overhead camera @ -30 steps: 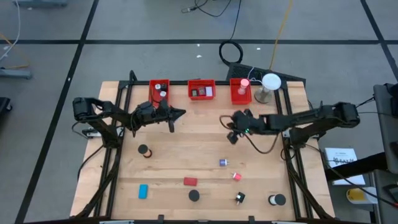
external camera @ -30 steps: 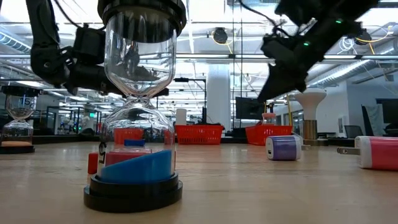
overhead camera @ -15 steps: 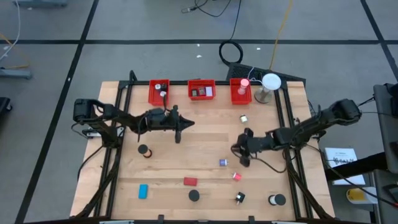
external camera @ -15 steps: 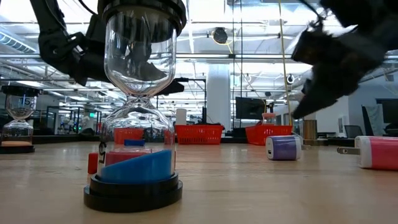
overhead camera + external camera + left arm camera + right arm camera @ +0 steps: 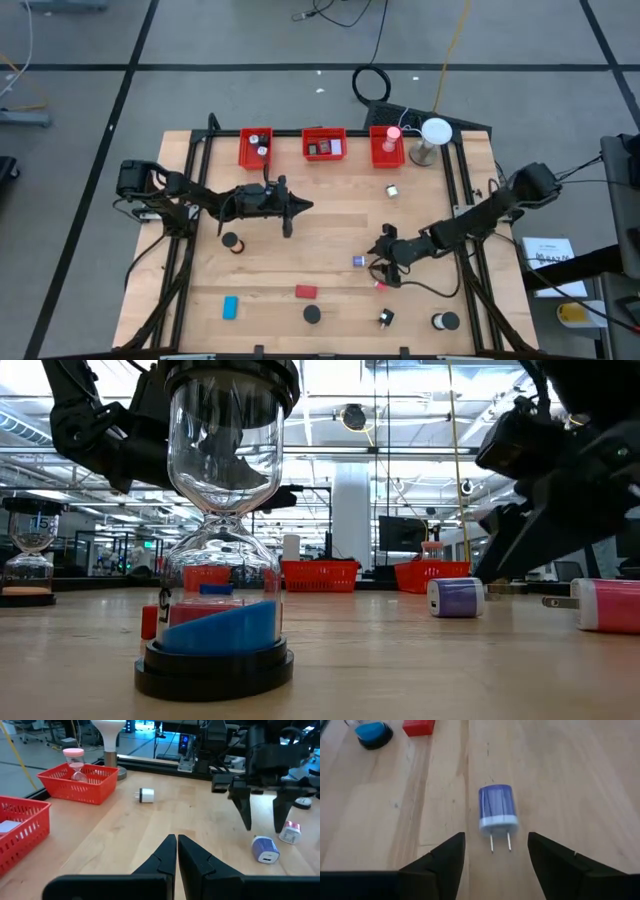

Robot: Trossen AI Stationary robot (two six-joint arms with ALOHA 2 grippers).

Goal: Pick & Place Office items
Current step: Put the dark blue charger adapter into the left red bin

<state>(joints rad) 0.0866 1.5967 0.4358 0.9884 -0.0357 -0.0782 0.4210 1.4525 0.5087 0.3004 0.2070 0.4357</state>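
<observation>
Purple plastic, the plug charger (image 5: 497,811) is lying just ahead of the spread right gripper (image 5: 496,851), looking light, rigid, slippery, best pinched across its flat sides.

we see a pale wooden table (image 5: 560,775) with visible grain and a matt finish. the purple charger plug (image 5: 497,808) looks like smooth, slightly glossy plastic with two metal prongs. the hourglass (image 5: 218,520) is clear shiny glass on a black base. the red bin (image 5: 80,781) is plastic mesh.
</observation>
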